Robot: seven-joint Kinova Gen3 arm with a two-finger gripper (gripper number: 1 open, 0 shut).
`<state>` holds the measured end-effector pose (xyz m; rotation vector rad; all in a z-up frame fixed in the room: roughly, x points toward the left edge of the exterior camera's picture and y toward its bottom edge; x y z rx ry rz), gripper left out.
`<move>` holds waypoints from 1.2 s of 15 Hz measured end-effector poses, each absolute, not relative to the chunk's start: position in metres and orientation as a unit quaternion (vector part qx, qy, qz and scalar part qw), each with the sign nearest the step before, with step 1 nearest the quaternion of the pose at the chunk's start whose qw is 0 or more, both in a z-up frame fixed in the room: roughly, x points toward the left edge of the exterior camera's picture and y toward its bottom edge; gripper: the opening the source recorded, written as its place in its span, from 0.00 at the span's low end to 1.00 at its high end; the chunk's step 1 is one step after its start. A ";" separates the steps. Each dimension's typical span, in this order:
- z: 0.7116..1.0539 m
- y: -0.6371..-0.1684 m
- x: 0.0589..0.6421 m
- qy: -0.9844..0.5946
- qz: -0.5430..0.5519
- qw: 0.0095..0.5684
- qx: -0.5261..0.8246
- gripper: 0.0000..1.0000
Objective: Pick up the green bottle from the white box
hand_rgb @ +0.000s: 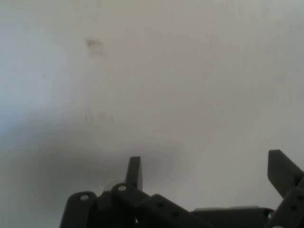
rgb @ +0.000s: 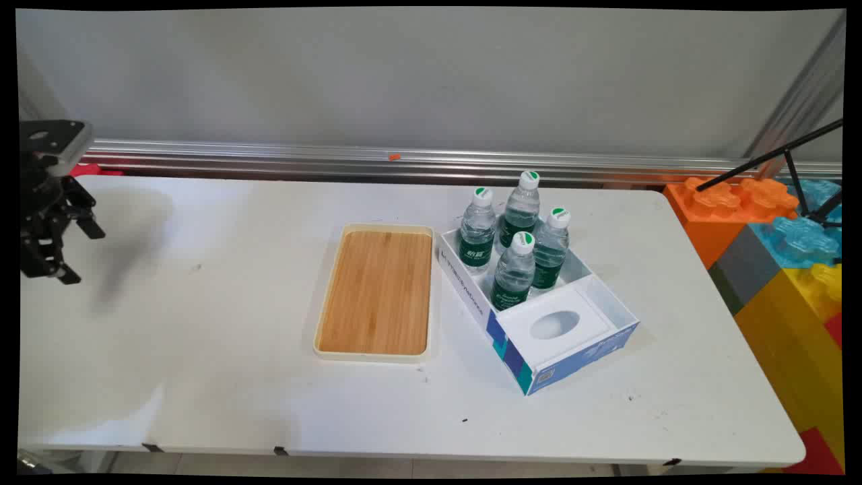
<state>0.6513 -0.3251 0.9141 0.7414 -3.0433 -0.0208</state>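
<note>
Hovering over bare table at the far left of the main view, my gripper holds nothing and touches nothing; the hand view shows its two fingers standing well apart with only white table beneath them and a faint smudge ahead. Nothing lies near it. Well to its right, about mid-table, sits a wooden tray with a cream rim and nothing on it. Just beside the tray's right edge stands an open white and blue box, turned at an angle to it. Four water bottles with white and green caps stand upright and close together in the box's far compartment, while the near compartment has a white insert with an oval hollow. From where I sit, I judge the tight packing of the bottles to be the awkward part: any approach would need to come straight down over one cap, with the jaws kept wide, so as not to knock a neighbour. Coloured blocks are stacked off the table's right end.
</note>
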 end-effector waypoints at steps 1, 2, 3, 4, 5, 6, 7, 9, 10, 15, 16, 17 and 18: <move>0.915 -0.328 0.647 -0.971 -0.003 0.017 0.238 1.00; 0.916 -0.332 0.640 -0.970 0.000 0.031 0.242 1.00; 0.917 -0.336 0.631 -0.968 0.004 0.046 0.245 1.00; 0.918 -0.340 0.620 -0.967 0.007 0.059 0.248 1.00; 0.920 -0.344 0.607 -0.965 0.010 0.074 0.251 1.00; 0.922 -0.349 0.589 -0.963 0.013 0.090 0.256 1.00; 0.925 -0.353 0.572 -0.960 0.015 0.104 0.260 1.00; 0.934 -0.363 0.531 -0.952 0.022 0.132 0.274 1.00; 0.938 -0.368 0.511 -0.949 0.026 0.144 0.280 1.00; 0.958 -0.409 0.401 -0.928 0.065 0.200 0.309 1.00; 0.959 -0.417 0.385 -0.924 0.073 0.209 0.310 1.00; 0.958 -0.427 0.368 -0.921 0.083 0.218 0.312 1.00; 0.954 -0.435 0.352 -0.918 0.091 0.224 0.313 1.00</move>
